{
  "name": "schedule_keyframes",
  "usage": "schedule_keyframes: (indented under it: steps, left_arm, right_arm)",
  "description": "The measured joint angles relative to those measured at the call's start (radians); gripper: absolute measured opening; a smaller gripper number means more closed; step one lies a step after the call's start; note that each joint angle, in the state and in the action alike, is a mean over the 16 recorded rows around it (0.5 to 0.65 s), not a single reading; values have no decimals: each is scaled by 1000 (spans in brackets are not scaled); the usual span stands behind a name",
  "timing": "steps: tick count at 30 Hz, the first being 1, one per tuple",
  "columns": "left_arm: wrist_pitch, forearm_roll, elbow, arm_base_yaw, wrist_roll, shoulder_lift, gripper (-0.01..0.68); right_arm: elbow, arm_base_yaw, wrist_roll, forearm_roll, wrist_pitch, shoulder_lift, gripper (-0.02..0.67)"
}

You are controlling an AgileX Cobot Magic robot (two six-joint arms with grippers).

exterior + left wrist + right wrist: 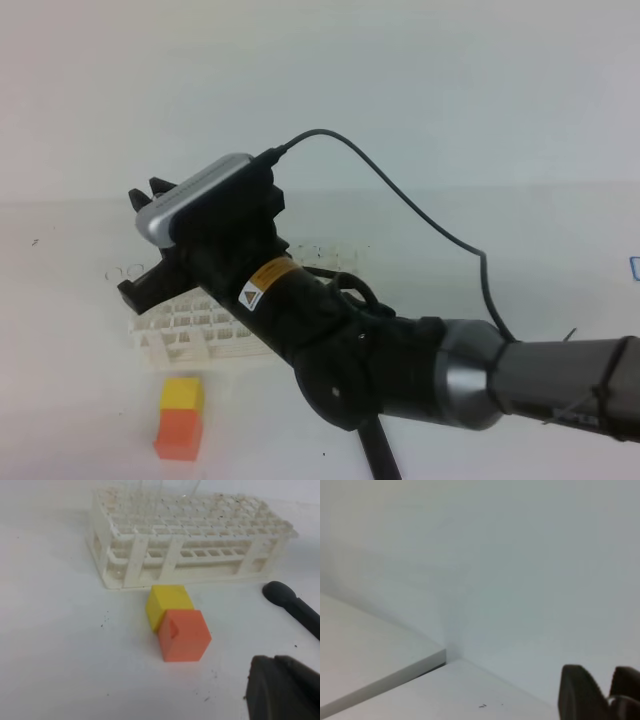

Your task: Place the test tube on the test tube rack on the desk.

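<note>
The white lattice test tube rack stands on the white desk. My right arm reaches across from the right, and my right gripper hovers over the rack's left end. In the right wrist view its two dark fingertips stand a narrow gap apart, facing a bare wall. I cannot make out the test tube in any view, nor tell whether it sits between those fingers. Only a dark edge of my left gripper shows, low near the desk in front of the rack; it is shut.
An orange and a yellow block sit just in front of the rack. A black rod with a round end lies right of the blocks. The right arm's cable loops above the desk. A wall rises behind the desk.
</note>
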Motion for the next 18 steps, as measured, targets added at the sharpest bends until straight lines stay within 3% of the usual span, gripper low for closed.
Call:
schedule_keyframes:
  steps: [18]
  left_arm:
    - [0, 0, 0, 0, 0, 0, -1]
  right_arm:
    - [-92, 5, -9, -7, -17, 114, 117]
